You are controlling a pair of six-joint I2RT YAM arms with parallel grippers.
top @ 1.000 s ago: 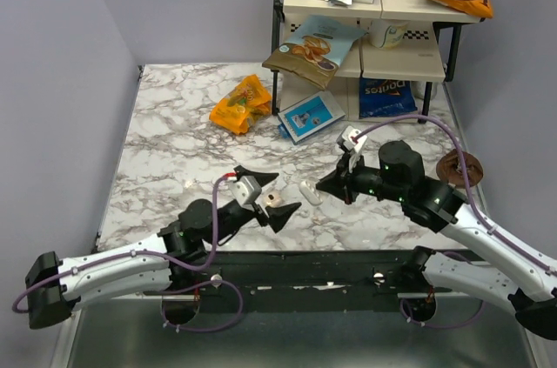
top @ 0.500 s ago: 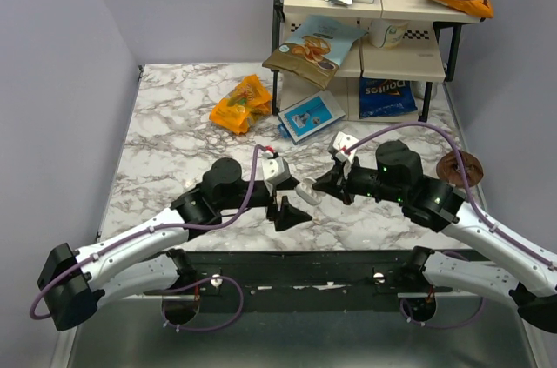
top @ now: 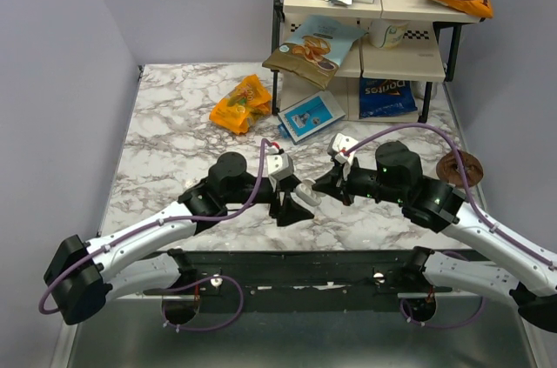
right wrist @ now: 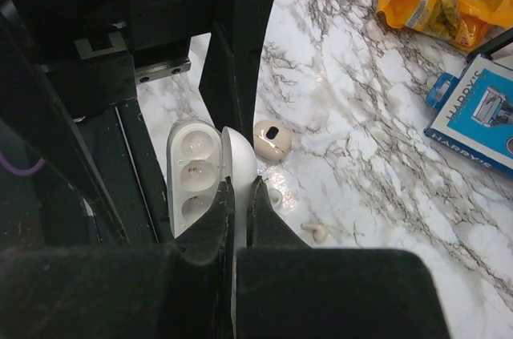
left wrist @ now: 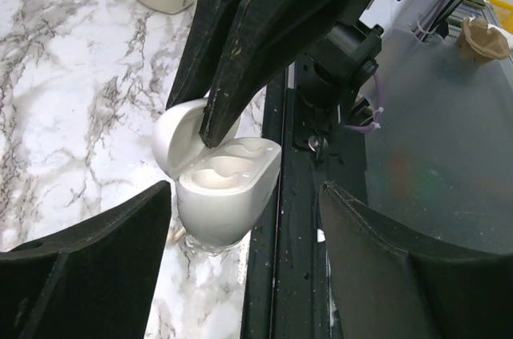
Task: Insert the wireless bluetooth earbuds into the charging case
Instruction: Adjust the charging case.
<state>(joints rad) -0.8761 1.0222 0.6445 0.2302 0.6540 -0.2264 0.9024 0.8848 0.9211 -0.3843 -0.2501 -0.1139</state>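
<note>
The charging case is cream-white and stands open near the table's front edge, its wells empty. It also shows in the left wrist view and the top view. My right gripper is shut on the raised lid. My left gripper is open, with its jaws on either side of the case body, just short of it. A beige earbud lies on the marble beyond the case. A smaller earbud lies to its right.
A shelf rack with snack bags stands at the back right. An orange snack bag and a blue box lie mid-table. A brown disc sits at the right edge. The black front rail runs beside the case.
My left arm has swung right and forward until its open jaws flank the case. My right gripper has dropped left onto the case and now pinches its lid, which stands open.
</note>
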